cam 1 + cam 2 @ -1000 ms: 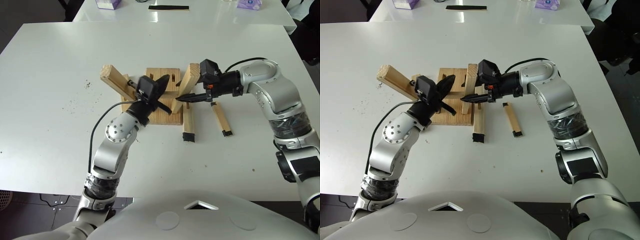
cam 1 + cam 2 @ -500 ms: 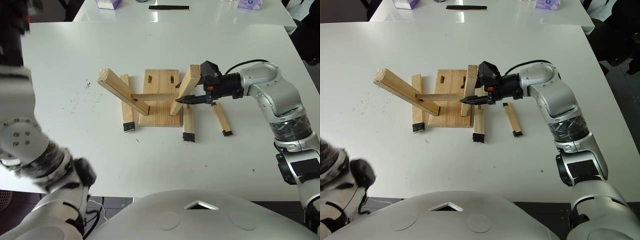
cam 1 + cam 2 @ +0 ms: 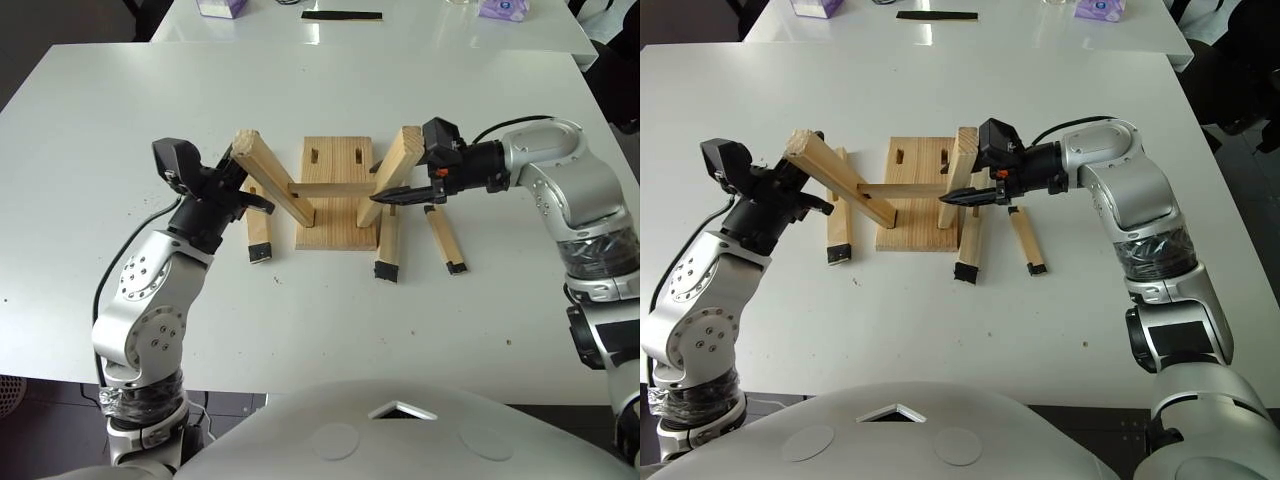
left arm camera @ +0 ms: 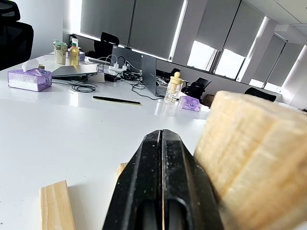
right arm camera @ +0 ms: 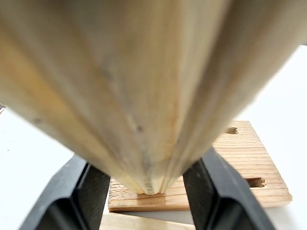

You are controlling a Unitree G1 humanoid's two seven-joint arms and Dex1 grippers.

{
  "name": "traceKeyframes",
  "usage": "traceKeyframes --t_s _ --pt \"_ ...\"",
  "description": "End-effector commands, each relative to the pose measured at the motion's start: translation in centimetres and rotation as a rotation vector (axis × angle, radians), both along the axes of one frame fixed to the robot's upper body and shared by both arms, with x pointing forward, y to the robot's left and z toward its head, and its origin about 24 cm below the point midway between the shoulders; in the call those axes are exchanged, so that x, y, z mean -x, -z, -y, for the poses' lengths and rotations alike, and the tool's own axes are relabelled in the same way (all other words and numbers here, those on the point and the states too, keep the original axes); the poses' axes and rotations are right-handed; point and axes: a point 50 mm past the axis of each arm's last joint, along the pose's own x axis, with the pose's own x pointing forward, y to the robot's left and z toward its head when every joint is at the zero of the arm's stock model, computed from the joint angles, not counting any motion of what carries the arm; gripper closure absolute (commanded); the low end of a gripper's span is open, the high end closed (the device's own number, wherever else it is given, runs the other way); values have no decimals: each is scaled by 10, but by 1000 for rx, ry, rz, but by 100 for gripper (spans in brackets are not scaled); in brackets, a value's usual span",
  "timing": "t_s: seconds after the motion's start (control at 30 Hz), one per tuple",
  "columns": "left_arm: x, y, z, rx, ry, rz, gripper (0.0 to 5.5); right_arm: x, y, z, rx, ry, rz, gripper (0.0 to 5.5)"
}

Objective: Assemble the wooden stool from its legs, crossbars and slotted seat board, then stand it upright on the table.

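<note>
Right gripper (image 3: 392, 195) is clamping the right leg (image 3: 404, 158), holding the crossbar (image 3: 335, 188) frame over the flat seat board (image 3: 338, 228); left gripper (image 4: 162, 143), fingers pressed together, empty, is bracing beside the left leg (image 3: 275, 180), likely against tipping.

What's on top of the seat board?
A left leg and right leg, joined by a crossbar, lean on the board. Two far slots show; anything under the legs' feet is covered.
</note>
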Motion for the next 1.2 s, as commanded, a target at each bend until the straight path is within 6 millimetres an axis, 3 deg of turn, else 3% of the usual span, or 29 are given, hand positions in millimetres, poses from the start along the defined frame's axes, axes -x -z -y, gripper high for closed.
traceKeyframes --t_s 0.03,0.2,0.33,0.47,0.73,0.8,0.9,1.07,1.2 --pt "0 10 20 18 195 -23 550 -2 10 -27 -8 -47 -4 347" --pt "7 2 -12 38 108 22 550 3 1 -7 -105 -11 19 267" --pt "10 7 -27 -11 60 -9 550 7 -9 3 -186 83 38 199" --pt "11 12 -40 -31 -14 -30 550 22 -14 21 -213 143 17 199" --pt "27 23 -40 -49 -178 -77 550 62 -25 45 -236 211 -42 199" --pt "30 30 -40 -82 -249 -112 550 66 -19 59 -200 325 -35 199" --pt "40 40 -39 -158 -341 -163 550 61 7 80 -83 612 13 218" --pt "36 32 -25 -250 -374 -81 550 66 24 48 -150 886 97 284" --pt "31 11 -5 -273 -401 21 550 80 11 13 -259 1170 251 361"
